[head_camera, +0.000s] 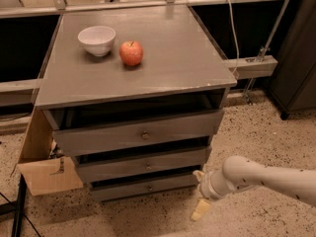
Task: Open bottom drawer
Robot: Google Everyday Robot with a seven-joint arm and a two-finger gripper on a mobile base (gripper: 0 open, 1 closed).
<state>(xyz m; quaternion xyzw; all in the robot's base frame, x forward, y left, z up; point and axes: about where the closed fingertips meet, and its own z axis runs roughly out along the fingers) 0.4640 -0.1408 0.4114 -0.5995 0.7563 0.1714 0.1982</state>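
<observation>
The grey cabinet has three drawer fronts, each with a small dark knob. The bottom drawer [143,187] is the narrowest and lowest, and its knob [149,187] sits at the centre. My gripper [199,192] is low, just right of the bottom drawer's right end, near the floor. It is open and empty. One cream finger [198,174] is next to the drawer's corner and the other [200,211] points down toward the floor. The knob is well left of the gripper.
A white bowl [97,39] and a red apple [131,53] stand on the cabinet top [187,58]. An open cardboard box [47,174] leans at the cabinet's left side. A dark cabinet [296,58] stands at the right. The floor is speckled.
</observation>
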